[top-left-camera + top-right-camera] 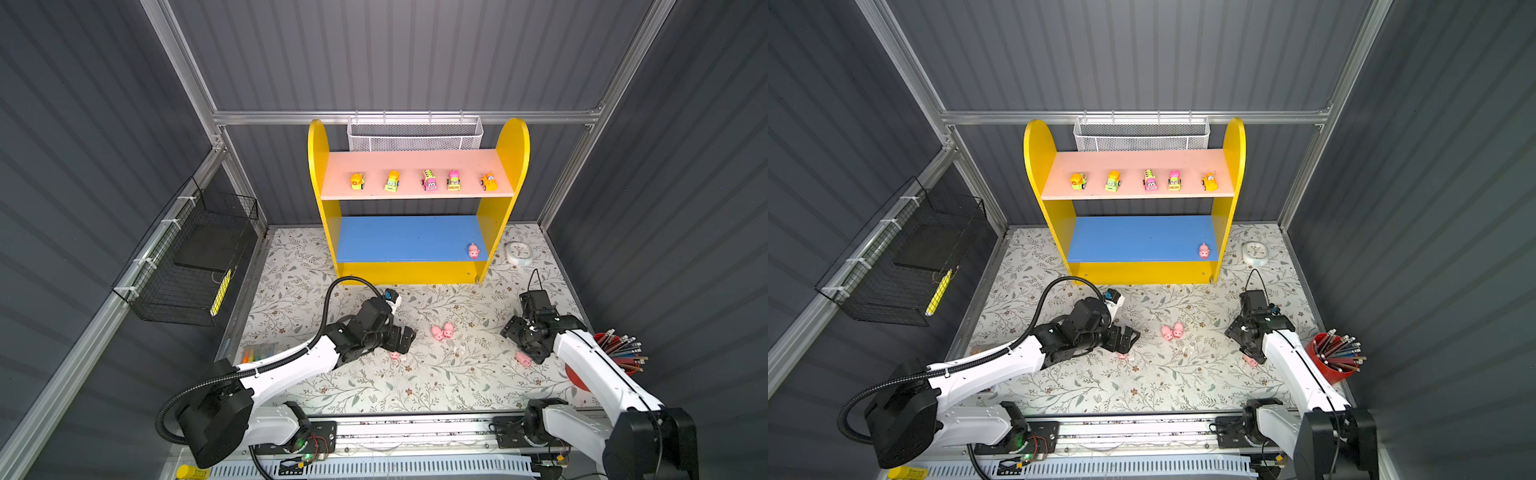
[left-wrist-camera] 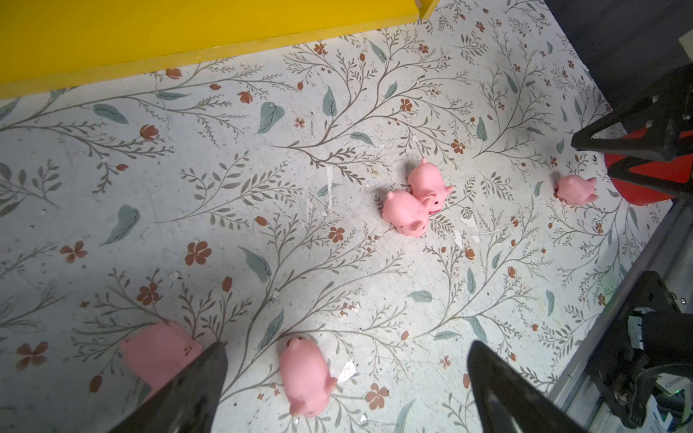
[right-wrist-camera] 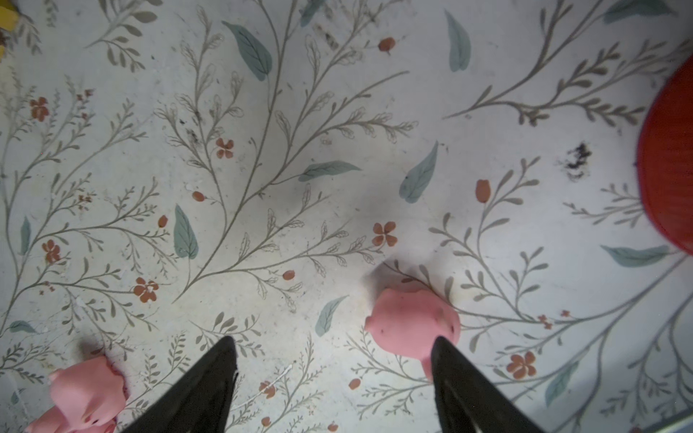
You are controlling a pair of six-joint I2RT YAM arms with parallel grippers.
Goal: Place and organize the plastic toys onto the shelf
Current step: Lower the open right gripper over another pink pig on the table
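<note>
The shelf (image 1: pixel 318 166) stands at the back of the floral mat. Several toy vehicles (image 1: pixel 429 180) line its pink upper board. One pink pig (image 1: pixel 473 251) stands at the right end of the blue lower board. Several pigs lie on the mat, two of them touching (image 1: pixel 442 331) in the middle. My left gripper (image 2: pixel 347 345) hangs open over a pig (image 2: pixel 305 375) lying between its fingers, untouched. Another pig (image 2: pixel 157 352) sits partly behind one finger. My right gripper (image 3: pixel 333 339) is open low over the mat. A pig (image 3: pixel 412 326) lies by one fingertip, not clamped.
A red cup of pencils (image 1: pixel 615 353) stands close to the right arm. A white clock (image 1: pixel 518 253) lies right of the shelf. A white mesh basket (image 1: pixel 415 135) hangs behind the shelf and a black wire basket (image 1: pixel 187 257) on the left wall.
</note>
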